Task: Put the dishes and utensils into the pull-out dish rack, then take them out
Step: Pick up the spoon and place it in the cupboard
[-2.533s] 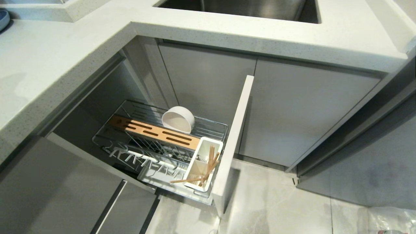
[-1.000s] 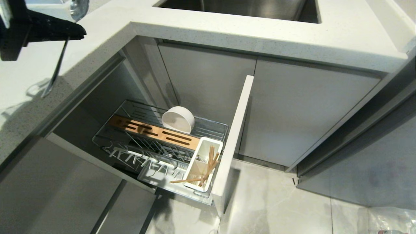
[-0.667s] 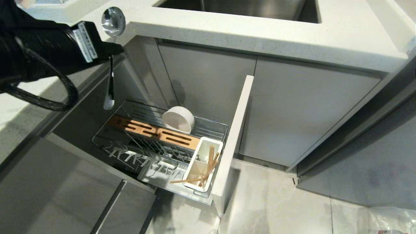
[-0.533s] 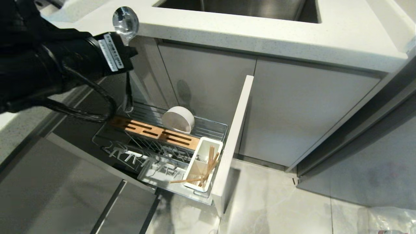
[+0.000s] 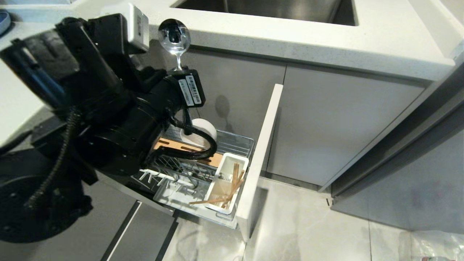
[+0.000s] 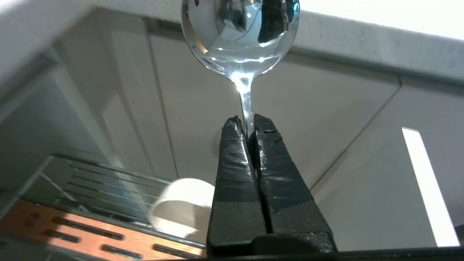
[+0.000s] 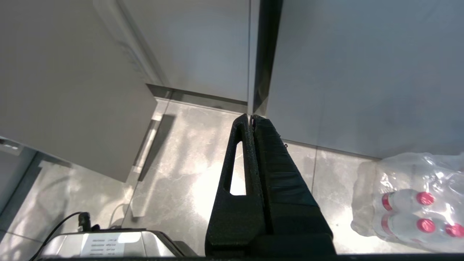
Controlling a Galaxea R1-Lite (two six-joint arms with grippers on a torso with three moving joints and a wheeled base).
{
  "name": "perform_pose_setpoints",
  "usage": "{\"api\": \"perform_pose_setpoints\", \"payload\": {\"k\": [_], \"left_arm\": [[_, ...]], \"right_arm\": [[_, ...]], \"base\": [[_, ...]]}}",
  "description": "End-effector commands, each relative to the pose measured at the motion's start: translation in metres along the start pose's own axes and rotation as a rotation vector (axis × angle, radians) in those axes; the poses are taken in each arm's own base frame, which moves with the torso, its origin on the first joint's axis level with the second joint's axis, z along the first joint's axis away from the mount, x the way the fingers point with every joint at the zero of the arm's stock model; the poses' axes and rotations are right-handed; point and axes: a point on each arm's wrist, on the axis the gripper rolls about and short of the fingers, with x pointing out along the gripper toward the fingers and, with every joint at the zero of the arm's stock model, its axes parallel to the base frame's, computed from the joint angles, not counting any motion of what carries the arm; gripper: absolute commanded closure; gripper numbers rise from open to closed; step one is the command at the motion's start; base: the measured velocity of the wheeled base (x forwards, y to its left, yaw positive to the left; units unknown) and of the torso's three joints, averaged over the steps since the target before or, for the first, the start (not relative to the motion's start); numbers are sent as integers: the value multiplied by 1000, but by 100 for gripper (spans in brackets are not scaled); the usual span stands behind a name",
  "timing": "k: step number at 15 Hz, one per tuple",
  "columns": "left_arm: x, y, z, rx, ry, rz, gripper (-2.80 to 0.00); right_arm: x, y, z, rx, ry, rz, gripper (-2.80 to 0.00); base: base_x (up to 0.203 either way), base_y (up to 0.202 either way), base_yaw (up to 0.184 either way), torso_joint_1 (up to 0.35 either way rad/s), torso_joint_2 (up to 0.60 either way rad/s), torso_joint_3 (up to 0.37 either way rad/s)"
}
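Now the left tool [image 5: 178, 72], left of centre in the head view, is clenched on the thin handle of a shiny metal spoon [image 5: 174, 36], whose bowl points up against the pale speckled surface [image 5: 290, 40] edge. Below it the chrome wire pull-out dish rack [image 5: 232, 139] holds a small off-white round bowl [image 5: 207, 131] on its side and light-wooden chopsticks [image 5: 228, 190] in the white plastic utensil cup [image 5: 237, 163]. Over the grey tiled floor [image 7: 174, 152], the right tool [image 7: 251, 117] hangs clenched on nothing
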Motion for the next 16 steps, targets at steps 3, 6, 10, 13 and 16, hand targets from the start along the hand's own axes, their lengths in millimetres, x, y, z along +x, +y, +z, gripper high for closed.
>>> {"api": "perform_pose_setpoints", "payload": {"k": [3, 6, 10, 13, 16], "left_arm": [[20, -22, -52, 53, 63, 23, 0], [35, -28, -88, 80, 89, 61, 0], [45, -34, -125, 99, 109, 80, 0], [47, -37, -142, 115, 136, 78, 0], [48, -40, -159, 123, 172, 74, 0]], "right_arm": [[0, 0, 0, 0, 1, 0, 0], [0, 0, 0, 0, 1, 0, 0], [0, 0, 0, 0, 1, 0, 0], [0, 0, 0, 0, 1, 0, 0], [0, 0, 0, 0, 1, 0, 0]], "base": [[0, 0, 0, 0, 0, 0], [0, 0, 0, 0, 0, 0], [0, 0, 0, 0, 0, 0], [0, 0, 0, 0, 0, 0], [0, 0, 0, 0, 0, 0]]}}
